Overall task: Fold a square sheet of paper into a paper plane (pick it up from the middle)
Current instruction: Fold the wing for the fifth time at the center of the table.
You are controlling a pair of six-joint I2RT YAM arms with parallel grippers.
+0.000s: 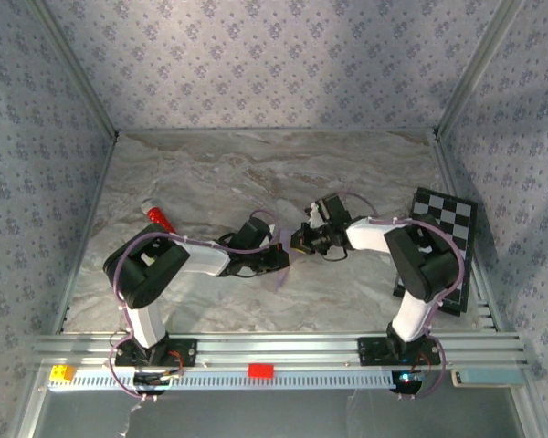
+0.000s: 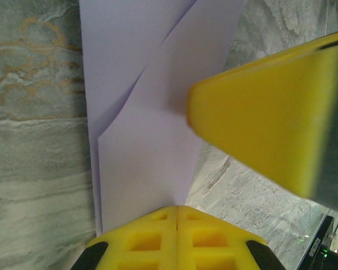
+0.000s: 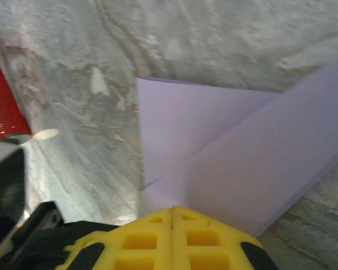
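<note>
The pale lilac sheet of paper is folded along a centre crease, with diagonal flaps like a paper plane's nose. It lies roughly flat on the marble table. My left gripper is shut on its edge, the yellow fingers pressed together. My right gripper is also shut on the folded paper, gripping another part of its edge. One yellow right finger shows large beside the paper in the left wrist view. In the top view the left gripper and right gripper meet at the table's centre.
A small red cylinder lies at the table's left, also seen as the red cylinder from the right wrist. The checkered board lies at the right edge. A red block and a yellow block sit on the front rail.
</note>
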